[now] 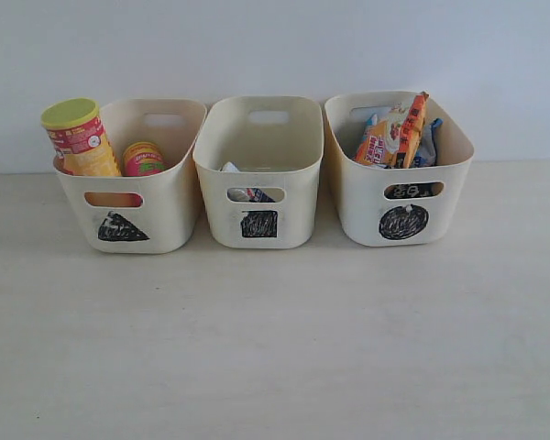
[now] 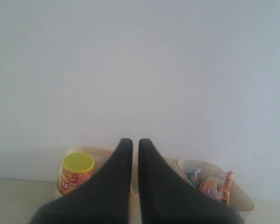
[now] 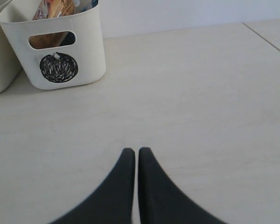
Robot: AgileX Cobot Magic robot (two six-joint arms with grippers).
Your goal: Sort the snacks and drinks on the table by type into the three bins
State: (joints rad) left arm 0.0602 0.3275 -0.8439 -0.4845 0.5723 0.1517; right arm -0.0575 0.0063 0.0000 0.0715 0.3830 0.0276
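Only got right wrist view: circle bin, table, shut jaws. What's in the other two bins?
Observer: Triangle bin holds both chip tubes, the yellow tube and the pink tube.
Operator: Square bin?
Observer: Square bin shows a white carton low inside, its top visible over the rim; blue, red and white packaging shows through the handle hole.
Operator: Left arm?
Observer: Left gripper points toward the bins, jaws shut, holding nothing.

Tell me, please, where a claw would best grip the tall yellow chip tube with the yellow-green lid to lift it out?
Probably its upper body just below the yellow-green lid, coming from above. The tall yellow chip tube stands roughly upright in the cream plastic bin marked with a triangle, only its top clear of the rim; the pink tube sits close beside it.
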